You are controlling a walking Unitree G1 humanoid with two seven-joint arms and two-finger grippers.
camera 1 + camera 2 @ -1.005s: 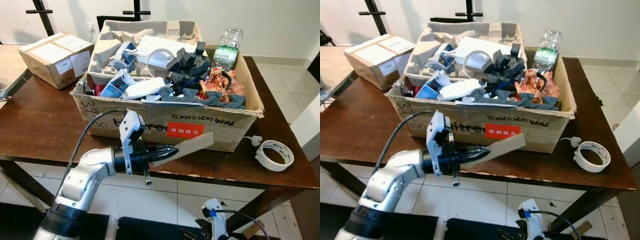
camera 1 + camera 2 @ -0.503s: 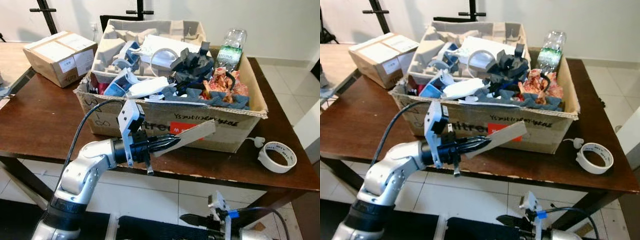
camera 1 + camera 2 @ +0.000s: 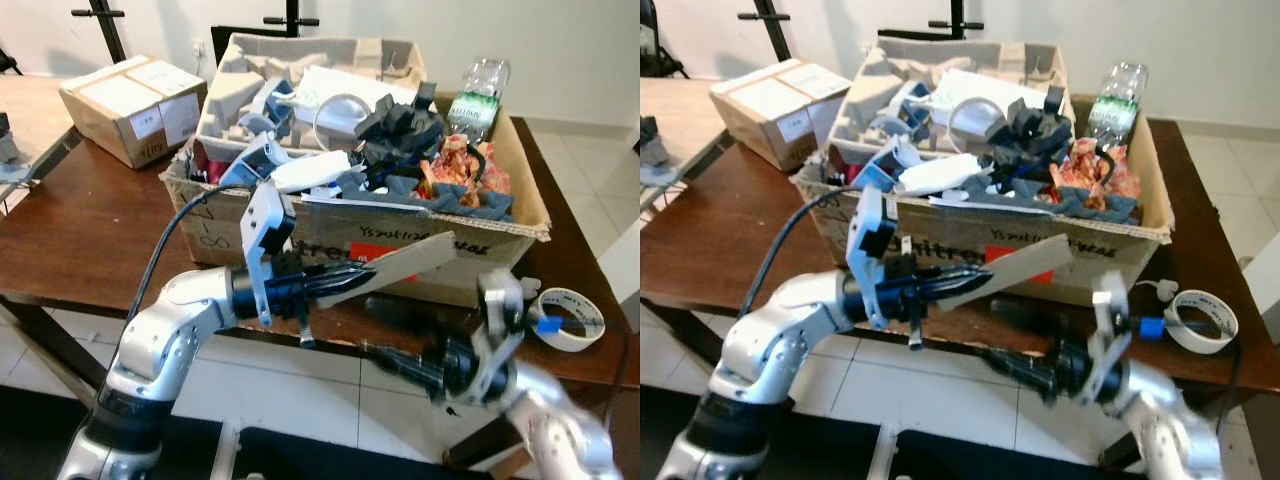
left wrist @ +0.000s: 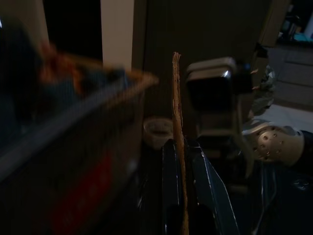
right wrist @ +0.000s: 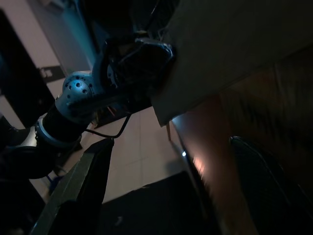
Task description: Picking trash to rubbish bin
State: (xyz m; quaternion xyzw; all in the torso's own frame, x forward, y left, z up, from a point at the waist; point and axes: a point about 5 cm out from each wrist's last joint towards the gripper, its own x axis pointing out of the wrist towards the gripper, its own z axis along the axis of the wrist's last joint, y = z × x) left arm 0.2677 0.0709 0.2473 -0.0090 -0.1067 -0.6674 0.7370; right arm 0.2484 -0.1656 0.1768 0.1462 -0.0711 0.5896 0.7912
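The left gripper [image 3: 345,282] pinches a cardboard strip [image 3: 415,263] in the air in front of the full box [image 3: 440,250]. The right gripper [image 3: 385,357], fingers spread as its dim wrist view seems to show, sits at the table [image 3: 70,240] edge below. Tape [image 3: 570,318] lies right of the box, a bottle [image 3: 478,88] in its back right corner.

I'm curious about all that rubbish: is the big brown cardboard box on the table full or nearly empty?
Full. The big brown cardboard box is heaped above its rim with grey foam, white plastic and crumpled paper.
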